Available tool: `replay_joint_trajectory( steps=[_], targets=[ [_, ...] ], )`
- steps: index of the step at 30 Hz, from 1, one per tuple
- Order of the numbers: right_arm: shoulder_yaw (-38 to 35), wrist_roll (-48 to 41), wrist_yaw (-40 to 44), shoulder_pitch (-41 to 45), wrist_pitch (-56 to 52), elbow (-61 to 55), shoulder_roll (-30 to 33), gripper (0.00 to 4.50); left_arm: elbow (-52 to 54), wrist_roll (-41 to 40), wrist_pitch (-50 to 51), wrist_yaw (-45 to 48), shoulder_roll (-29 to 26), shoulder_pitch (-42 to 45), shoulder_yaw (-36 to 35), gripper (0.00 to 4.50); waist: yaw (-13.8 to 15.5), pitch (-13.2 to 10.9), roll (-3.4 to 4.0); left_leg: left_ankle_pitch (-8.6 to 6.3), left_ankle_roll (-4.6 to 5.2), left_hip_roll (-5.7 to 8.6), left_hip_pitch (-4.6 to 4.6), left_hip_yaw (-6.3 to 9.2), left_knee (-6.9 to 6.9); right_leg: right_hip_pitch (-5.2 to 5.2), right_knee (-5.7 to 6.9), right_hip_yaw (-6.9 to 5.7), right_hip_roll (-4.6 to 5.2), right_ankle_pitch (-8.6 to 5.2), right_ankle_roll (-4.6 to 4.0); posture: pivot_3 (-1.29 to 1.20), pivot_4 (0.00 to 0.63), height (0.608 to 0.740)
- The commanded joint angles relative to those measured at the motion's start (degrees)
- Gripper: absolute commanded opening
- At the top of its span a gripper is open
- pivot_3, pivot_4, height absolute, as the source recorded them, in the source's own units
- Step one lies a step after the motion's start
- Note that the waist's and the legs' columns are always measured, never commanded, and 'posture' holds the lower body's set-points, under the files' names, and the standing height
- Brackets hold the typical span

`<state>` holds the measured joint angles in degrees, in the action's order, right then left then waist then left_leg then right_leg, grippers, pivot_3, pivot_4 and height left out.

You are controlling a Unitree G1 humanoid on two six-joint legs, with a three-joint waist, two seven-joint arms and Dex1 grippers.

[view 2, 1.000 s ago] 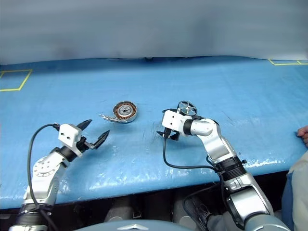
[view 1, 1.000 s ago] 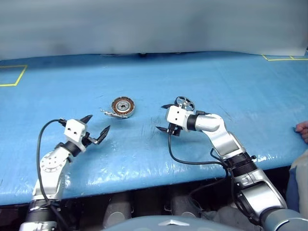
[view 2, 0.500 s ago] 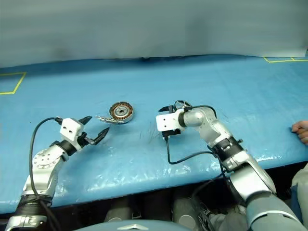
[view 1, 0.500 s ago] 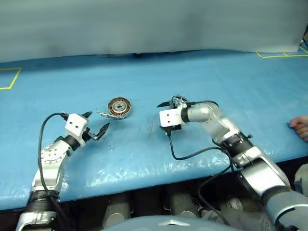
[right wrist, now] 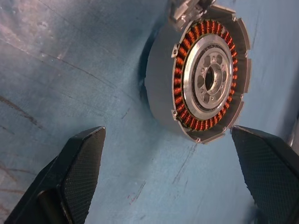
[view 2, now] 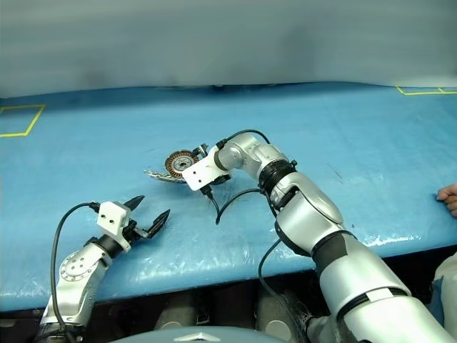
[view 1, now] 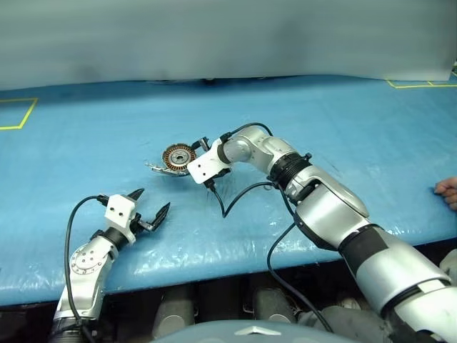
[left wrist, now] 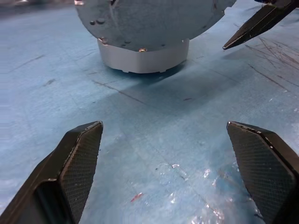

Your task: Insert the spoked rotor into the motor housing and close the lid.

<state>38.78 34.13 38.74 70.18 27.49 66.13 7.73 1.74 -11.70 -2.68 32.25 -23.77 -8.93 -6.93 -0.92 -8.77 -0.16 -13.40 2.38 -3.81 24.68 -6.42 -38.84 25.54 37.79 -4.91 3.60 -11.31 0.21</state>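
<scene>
The motor housing (view 1: 178,155), a silver ring packed with copper windings, lies on the blue mat left of centre. In the right wrist view the motor housing (right wrist: 208,74) sits just ahead of my right gripper (right wrist: 168,133), which is open and empty, slightly toward one finger. The right forearm (view 1: 285,171) reaches across the mat to it. My left gripper (view 1: 153,200) hovers open and empty low over the mat near the front left, apart from the housing. The spoked rotor is hidden where the right arm crosses. The lid stands open at the housing's front left.
The open lid shows as a silvery strip at the housing's left side. A grey round body on a silver base (left wrist: 140,42) stands ahead of the left fingers: the open lid and the housing. A person's hand (view 1: 448,191) rests at the right edge. Yellow tape corner (view 1: 18,113) marks the far left.
The right arm swung left from the rotor's spot to the housing and its wrist rolled; the rotor, seen earlier, is now covered. The left gripper drew back toward the front edge.
</scene>
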Motion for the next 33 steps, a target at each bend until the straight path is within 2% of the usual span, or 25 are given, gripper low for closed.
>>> replay_joint_trajectory(
  steps=[1, 2, 6, 8, 11, 14, 17, 22, 28, 33],
  targets=[
    [-9.84, -11.07, 3.84, -7.5, -1.97, -11.13, 4.63, 4.48, 4.16, 0.35, 1.2, 1.41, -6.11, 2.16, -3.74, 4.5, 0.15, 0.02, -0.05, 0.01, -0.01, -0.01, 0.0, 0.04, -0.03, -0.02, 0.01, -0.02, -0.01, 0.0, 0.0, 0.0, 0.15, 0.74],
    [-11.61, -13.43, 5.46, -10.5, -3.2, -15.58, 5.67, 4.48, 4.3, 0.44, 1.51, 1.82, -7.67, 2.9, -4.23, 4.5, 0.34, 0.05, -0.11, 0.01, -0.02, -0.01, -0.01, 0.11, -0.03, -0.05, 0.01, -0.08, -0.01, 0.0, -0.01, 0.0, 0.15, 0.74],
    [-18.55, -25.89, 11.94, -32.62, -18.28, -49.29, 11.29, 4.48, 0.27, 4.52, 1.36, 7.53, -19.0, 12.46, -2.64, 4.5, 1.01, 0.05, -0.09, 0.06, -0.12, 0.02, 0.1, 0.5, 0.04, -0.15, 0.02, -0.37, -0.01, -0.05, -0.07, 0.0, 0.15, 0.74],
    [-20.35, -29.49, 12.25, -43.93, -25.53, -63.54, 13.48, 4.48, -5.98, 6.99, -0.44, 13.07, -23.3, 22.19, 1.48, 4.5, 1.27, -0.02, 0.04, 0.06, -0.15, 0.01, 0.1, 0.44, 0.08, -0.08, 0.04, -0.36, -0.02, -0.01, 0.01, 0.0, 0.15, 0.74],
    [-21.48, -29.36, 9.88, -54.59, -32.91, -75.81, 15.35, 4.48, -16.44, 10.63, -5.0, 21.69, -25.84, 34.91, 8.24, 4.5, 0.95, -0.04, 0.08, 0.07, -0.19, 0.2, 0.05, 0.38, 0.08, -0.1, 0.03, -0.4, -0.14, -0.02, 0.07, 0.0, 0.15, 0.74],
    [-22.8, -28.91, 5.92, -60.11, -37.69, -82.09, 14.91, 4.48, -28.77, 15.04, -11.3, 28.32, -25.43, 46.03, 14.43, 4.5, -0.26, -0.02, 0.0, 0.08, -0.2, 0.23, -0.06, 0.27, 0.05, -0.1, 0.04, -0.27, -0.2, -0.07, -0.01, 0.0, 0.15, 0.74],
    [-24.66, -28.53, 1.17, -63.86, -40.3, -85.82, 13.44, 4.48, -42.6, 21.01, -18.31, 33.12, -23.41, 57.69, 21.15, 4.5, 0.34, -0.1, -0.29, 0.17, -0.28, 0.21, 0.0, 0.37, -0.02, -0.07, 0.14, -0.28, -0.36, -0.09, -0.06, 0.0, 0.15, 0.74],
    [-25.4, -26.54, -4.44, -66.68, -42.18, -87.63, 12.58, 4.48, -60.93, 29.85, -27.46, 32.4, -18.89, 72.31, 28.26, 4.5, 0.66, -0.17, -0.44, 0.14, -0.22, 0.26, 0.21, 0.49, -0.11, -0.05, 0.05, -0.25, -0.39, -0.1, -0.08, 0.0, 0.15, 0.74],
    [-25.28, -26.02, -8.39, -70.06, -42.45, -88.92, 12.15, 4.48, -70.4, 37.29, -33.52, 29.1, -17.27, 81.47, 32.88, 4.5, 0.27, -0.26, -0.6, -0.02, 0.0, 0.32, 0.46, 0.48, -0.21, 0.09, -0.02, -0.2, -0.34, -0.09, 0.39, 0.0, 0.15, 0.74],
    [-24.39, -25.66, -10.47, -71.12, -42.16, -88.86, 11.53, 4.48, -73.33, 47.25, -38.99, 20.09, -18.31, 85.75, 39.29, 4.5, 0.37, -0.3, -0.68, -0.04, -0.01, 0.32, 0.46, 0.54, -0.2, 0.07, 0.0, -0.23, -0.33, -0.16, 0.45, 0.0, 0.15, 0.74]
  ],
)
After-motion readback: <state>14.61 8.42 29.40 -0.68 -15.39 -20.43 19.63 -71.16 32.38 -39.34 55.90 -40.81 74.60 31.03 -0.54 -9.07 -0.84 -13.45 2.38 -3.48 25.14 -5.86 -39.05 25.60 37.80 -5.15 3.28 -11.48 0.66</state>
